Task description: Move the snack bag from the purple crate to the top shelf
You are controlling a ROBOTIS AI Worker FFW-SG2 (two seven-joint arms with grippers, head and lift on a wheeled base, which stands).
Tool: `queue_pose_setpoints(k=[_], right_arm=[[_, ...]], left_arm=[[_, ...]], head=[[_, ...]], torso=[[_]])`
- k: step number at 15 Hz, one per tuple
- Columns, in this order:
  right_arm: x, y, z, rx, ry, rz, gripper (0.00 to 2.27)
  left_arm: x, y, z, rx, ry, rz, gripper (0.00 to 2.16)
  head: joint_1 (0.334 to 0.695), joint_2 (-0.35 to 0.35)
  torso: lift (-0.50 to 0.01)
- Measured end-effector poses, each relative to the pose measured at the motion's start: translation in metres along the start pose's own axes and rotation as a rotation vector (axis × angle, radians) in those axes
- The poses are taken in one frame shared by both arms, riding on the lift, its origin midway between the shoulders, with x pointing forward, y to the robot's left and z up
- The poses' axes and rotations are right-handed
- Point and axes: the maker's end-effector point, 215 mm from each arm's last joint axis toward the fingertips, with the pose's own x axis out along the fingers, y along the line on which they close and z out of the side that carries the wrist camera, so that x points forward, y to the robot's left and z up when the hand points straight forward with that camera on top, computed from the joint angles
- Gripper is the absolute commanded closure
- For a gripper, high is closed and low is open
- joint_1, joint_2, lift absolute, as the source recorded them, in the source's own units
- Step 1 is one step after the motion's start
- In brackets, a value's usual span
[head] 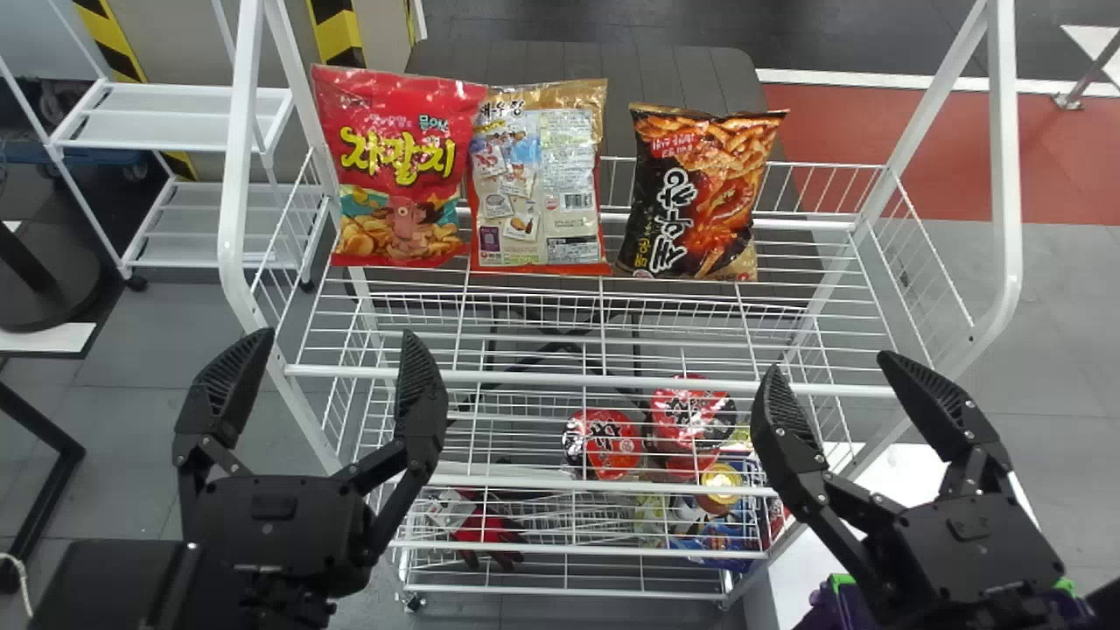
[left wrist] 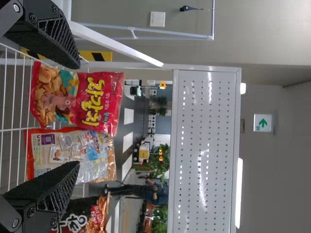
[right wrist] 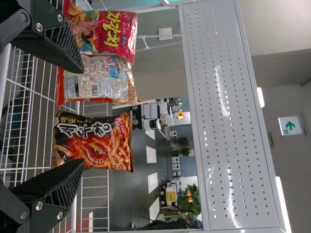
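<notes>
Largest item: the white wire rack point(head: 595, 385), in front of both arms. Its top shelf point(head: 814, 302) has a raised wire rim at the left, right and far sides. At the far left, beyond the rack, is a smaller white stand point(head: 175, 114). To the near right lies a white counter point(head: 901, 477)

The left claw point(head: 337, 339) is at the near left, by the near left corner of the top shelf; fingers wide apart, nothing held. The right claw point(head: 829, 364) is at the near right, by the near right corner; fingers likewise well spread, nothing held. The purple crate point(head: 831, 611) sits at the near right, partly hidden behind the right claw; its contents cannot be made out.

Three snack bags are upright in a row on the far part of the top shelf. The red bag point(head: 398, 171) is at the left, its right edge overlapping the gold bag point(head: 538, 175) in the middle, which shows its printed back. The black bag point(head: 696, 192), with orange artwork, is at the right, a narrow gap from the gold one. Which of the three is the task's bag cannot be determined.

Smaller stock, visible through the wires lower down: two red-topped cups point(head: 604, 444) right of centre, and red gloves point(head: 490, 529) at the left
</notes>
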Motion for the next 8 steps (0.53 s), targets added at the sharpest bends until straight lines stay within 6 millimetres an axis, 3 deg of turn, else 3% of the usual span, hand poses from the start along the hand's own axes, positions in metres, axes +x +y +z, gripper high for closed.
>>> queue_pose_setpoints(k=[8], right_arm=[[0.001, 0.0011, 0.0017, 0.001, -0.005, 0.002, 0.18]], left_arm=[[0.0011, 0.0016, 0.0003, 0.0, 0.001, 0.002, 0.11]], head=[[0.695, -0.03]], torso=[[0.0]])
